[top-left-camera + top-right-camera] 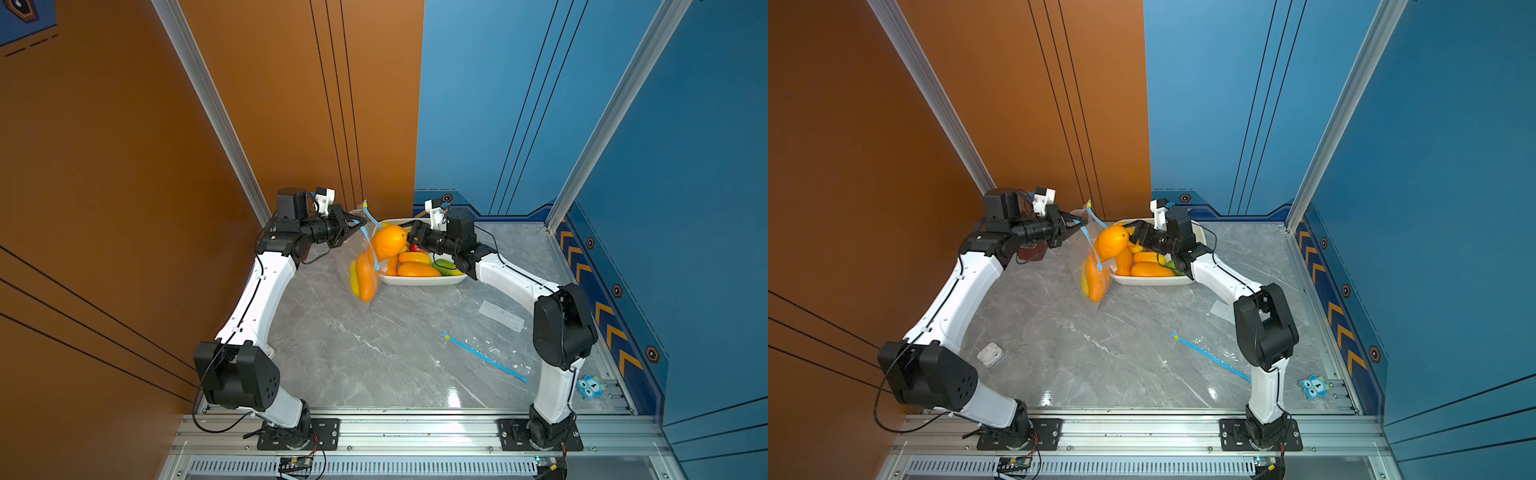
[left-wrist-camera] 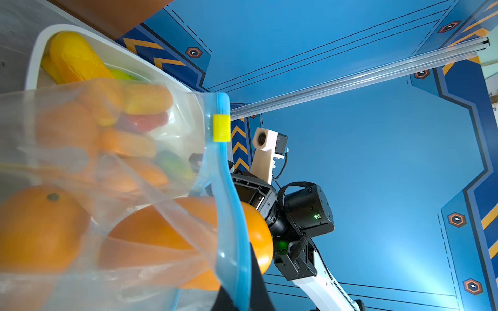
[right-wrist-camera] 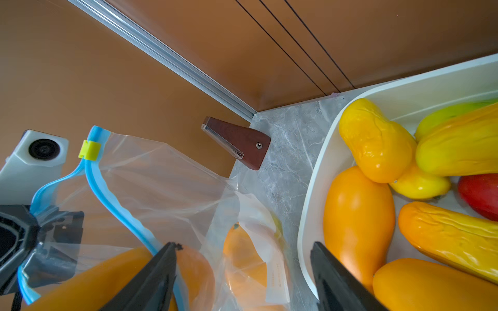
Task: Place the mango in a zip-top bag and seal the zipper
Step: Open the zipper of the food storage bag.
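Judging by both top views, the mango [image 1: 388,241] is lodged halfway in the bag [image 1: 1084,266] mouth, beside the tray [image 1: 424,282] near the tabletop's back edge. The bag rim is gripped by the left tool [image 1: 360,227]. The right tool [image 1: 409,237] is seen open behind the mango. The zipper [image 3: 109,199] is not yet sealed.

Pincer [image 3: 244,245] spread; mango [image 3: 94,277] in bag [image 3: 167,175] (zipper [image 3: 107,194] unsealed)

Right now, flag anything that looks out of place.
The mango sits in the mouth of the zip-top bag, half sticking out across its blue zipper, so it cannot seal.
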`<state>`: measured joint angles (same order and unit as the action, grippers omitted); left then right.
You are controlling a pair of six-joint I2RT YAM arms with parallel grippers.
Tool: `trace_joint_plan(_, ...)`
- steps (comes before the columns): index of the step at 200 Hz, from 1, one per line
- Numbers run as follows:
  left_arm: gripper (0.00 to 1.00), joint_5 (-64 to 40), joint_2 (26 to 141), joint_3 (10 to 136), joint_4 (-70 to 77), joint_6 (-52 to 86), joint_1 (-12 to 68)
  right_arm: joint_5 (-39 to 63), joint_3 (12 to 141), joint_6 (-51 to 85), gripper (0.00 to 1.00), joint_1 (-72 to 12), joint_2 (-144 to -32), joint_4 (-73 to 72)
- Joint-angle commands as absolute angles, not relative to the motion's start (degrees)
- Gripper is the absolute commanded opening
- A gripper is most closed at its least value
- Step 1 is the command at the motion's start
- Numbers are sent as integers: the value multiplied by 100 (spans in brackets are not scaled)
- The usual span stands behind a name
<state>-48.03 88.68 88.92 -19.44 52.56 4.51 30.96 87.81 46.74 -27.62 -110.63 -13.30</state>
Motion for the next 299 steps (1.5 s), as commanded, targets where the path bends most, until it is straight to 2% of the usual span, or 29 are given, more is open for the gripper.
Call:
trace_joint_plan(1,0,-4852,8965,9017,-1705,5228,527,3223,9185,4794,78,-2954,-11119,-1570)
trace_joint_plan(21,0,-4843,8995,9026,-1705,5230,561,3165,9529,4471,81,-3158,-11286,-1037)
trace_joint_plan(66,0,-4816,9005,9078,-1703,5269,596,3290,9998,4431,74,-3240,-11723,-714)
trace_joint_plan(92,0,-4799,9008,9058,-1707,5291,589,3270,10140,4187,73,-3301,-11759,-405)
trace_joint_plan(116,0,-4803,8990,9010,-1706,5271,580,3258,9969,4142,79,-3254,-11553,-529)
trace_joint_plan(195,0,-4860,9009,9053,-1703,5246,579,3318,9361,3649,79,-3149,-10635,-817)
trace_joint_plan(278,0,-4922,8983,9089,-1705,5236,606,3500,10124,3208,80,-3162,-11306,-30)
trace_joint_plan(299,0,-4914,8989,9114,-1706,5261,615,3621,10519,3161,77,-3182,-11522,171)
